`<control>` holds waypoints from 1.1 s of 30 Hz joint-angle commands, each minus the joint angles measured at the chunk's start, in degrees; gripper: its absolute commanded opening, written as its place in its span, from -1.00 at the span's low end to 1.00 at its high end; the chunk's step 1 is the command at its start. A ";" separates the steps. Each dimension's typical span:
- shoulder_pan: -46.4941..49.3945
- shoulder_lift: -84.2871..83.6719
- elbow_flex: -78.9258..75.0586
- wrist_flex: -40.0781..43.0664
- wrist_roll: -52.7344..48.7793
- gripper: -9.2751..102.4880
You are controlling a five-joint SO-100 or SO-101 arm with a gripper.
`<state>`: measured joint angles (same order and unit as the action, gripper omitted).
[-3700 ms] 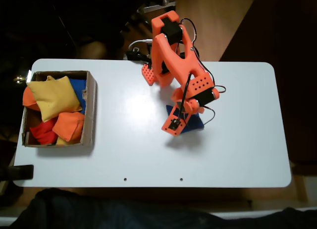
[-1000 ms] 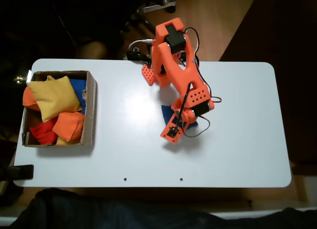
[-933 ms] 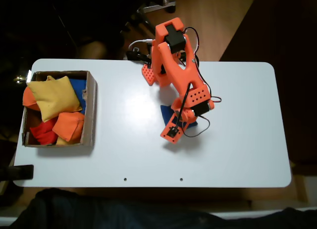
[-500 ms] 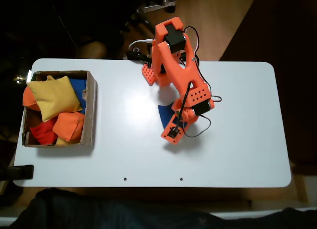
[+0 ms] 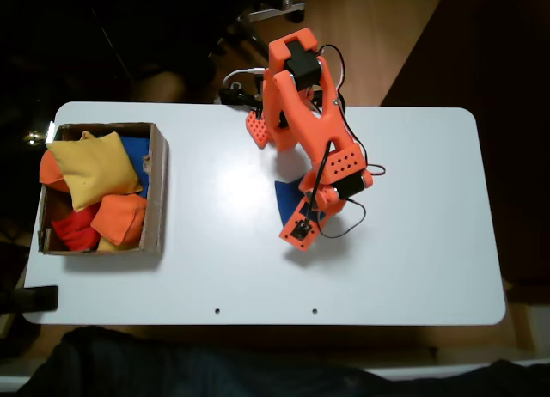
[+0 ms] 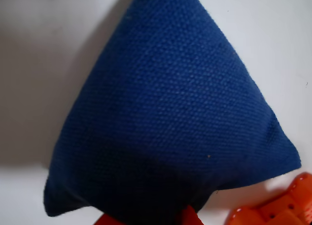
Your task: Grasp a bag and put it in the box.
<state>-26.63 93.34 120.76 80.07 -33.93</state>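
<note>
The blue bag is near the middle of the white table in the fixed view, its right part hidden under the orange arm. My gripper is shut on it. In the wrist view the bag hangs as a blue triangle, with the orange fingertips pinching its bottom edge, and its shadow falls on the table to the left. The brown cardboard box stands at the table's left end, well to the left of the gripper.
The box holds a large yellow bag, orange bags, a red bag and a patch of blue fabric. The arm's base is at the table's far edge. A dark object sits at the front left corner.
Since the oldest frame the gripper has shifted left and so has the blue bag. Over the last second the bag stayed put.
</note>
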 commanded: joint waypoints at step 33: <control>1.23 20.13 -4.92 2.99 7.21 -0.83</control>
<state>-26.19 109.69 119.53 82.18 -26.98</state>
